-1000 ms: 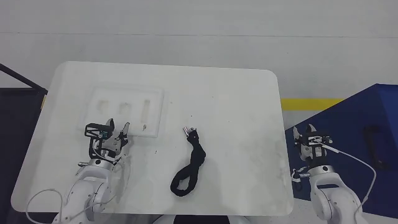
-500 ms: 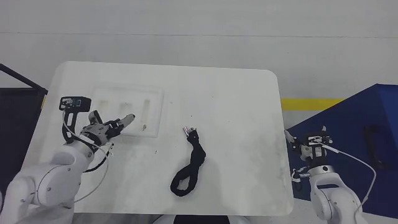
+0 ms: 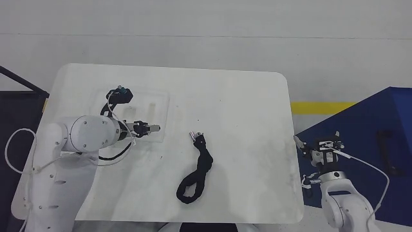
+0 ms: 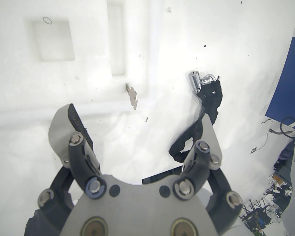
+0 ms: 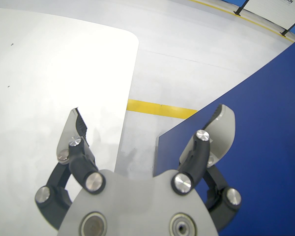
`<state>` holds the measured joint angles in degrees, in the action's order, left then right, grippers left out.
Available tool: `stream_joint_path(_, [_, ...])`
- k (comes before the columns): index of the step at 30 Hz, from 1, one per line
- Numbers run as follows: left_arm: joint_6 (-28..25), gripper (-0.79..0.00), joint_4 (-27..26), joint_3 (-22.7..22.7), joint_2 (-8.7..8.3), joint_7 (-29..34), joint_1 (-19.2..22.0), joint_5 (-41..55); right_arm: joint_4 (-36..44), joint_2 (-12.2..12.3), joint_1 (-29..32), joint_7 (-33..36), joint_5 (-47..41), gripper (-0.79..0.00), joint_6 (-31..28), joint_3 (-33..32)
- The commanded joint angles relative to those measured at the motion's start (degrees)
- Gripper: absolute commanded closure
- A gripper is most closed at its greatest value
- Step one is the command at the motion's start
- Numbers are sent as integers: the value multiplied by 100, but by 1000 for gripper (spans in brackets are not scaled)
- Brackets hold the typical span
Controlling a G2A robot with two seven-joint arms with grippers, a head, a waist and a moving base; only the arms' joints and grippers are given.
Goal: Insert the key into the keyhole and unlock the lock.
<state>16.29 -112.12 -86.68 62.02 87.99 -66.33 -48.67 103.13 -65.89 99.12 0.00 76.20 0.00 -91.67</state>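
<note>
Over the tray (image 3: 165, 98) corner, the left gripper (image 3: 150, 128) points toward the lock (image 3: 194, 135), fingers spread wide, the key (image 4: 132, 97) lying on the tray just ahead. The right gripper (image 5: 148, 111), well apart from the tray beyond the surface (image 3: 244, 103) edge, also gapes wide.

Silver key (image 4: 132, 96), chrome/blk lock (image 4: 195, 81), white tray (image 3: 103, 96) & table (image 3: 244, 103).
</note>
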Motion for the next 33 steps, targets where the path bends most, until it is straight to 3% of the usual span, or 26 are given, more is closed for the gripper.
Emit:
stream_joint_path(1, [0, -785, -1, -1, 0, 1, -1, -2, 0, 0, 0, 0, 0, -785, 0, 0])
stream_joint_path(9, [-17, -785, 3, 5, 1, -46, -16, 4, 0, 0, 0, 0, 0, -785, 0, 0])
stream_joint_path(14, [-335, -785, -51, 28, -30, -38, -134, 69, 0, 0, 0, 0, 0, -785, 0, 0])
stream_joint_path(20, [-316, -785, 111, 522, -63, 1, 12, -302, 0, 0, 0, 0, 0, -785, 0, 0])
stream_joint_path(22, [-276, -653, 311, 657, -71, 1, 150, -325, 0, 0, 0, 0, 0, -785, 0, 0])
stream_joint_path(23, [-255, -465, 419, 719, -74, 1, 218, -310, 0, 0, 0, 0, 0, -785, 0, 0])
stream_joint_path(24, [-269, -372, 529, 784, -79, 1, 293, -282, 0, 0, 0, 0, 0, -785, 0, 0])
stream_joint_path(33, [-231, -283, 950, 1030, -154, 1, 637, -182, 0, 0, 0, 0, 0, -785, 0, 0])
